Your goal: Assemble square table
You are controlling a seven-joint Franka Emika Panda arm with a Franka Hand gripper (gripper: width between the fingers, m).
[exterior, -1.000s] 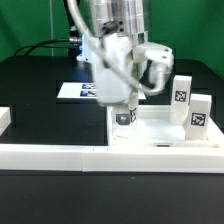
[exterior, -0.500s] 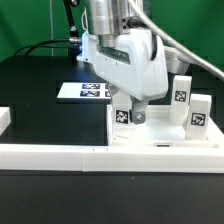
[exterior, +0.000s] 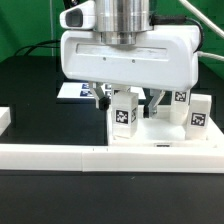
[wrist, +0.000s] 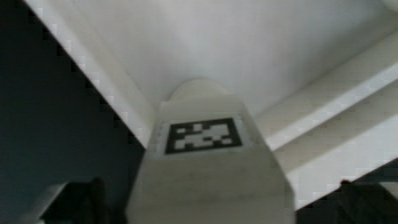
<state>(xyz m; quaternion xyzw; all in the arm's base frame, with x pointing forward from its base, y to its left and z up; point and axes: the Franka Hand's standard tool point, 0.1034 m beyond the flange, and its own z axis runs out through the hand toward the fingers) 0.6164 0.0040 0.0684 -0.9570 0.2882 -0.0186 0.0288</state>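
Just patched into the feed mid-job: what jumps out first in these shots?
The arm's big white wrist housing fills the middle of the exterior view, with the open pincer straddling an upright tagged table leg on the square tabletop. Two more legs stand at the exterior view's right. The wrist view looks straight down that leg's tag.

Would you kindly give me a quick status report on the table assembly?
Gripper open, over a leg. Leg upright on the tabletop, not held. Two more legs at the exterior view's right. Nothing blocking.
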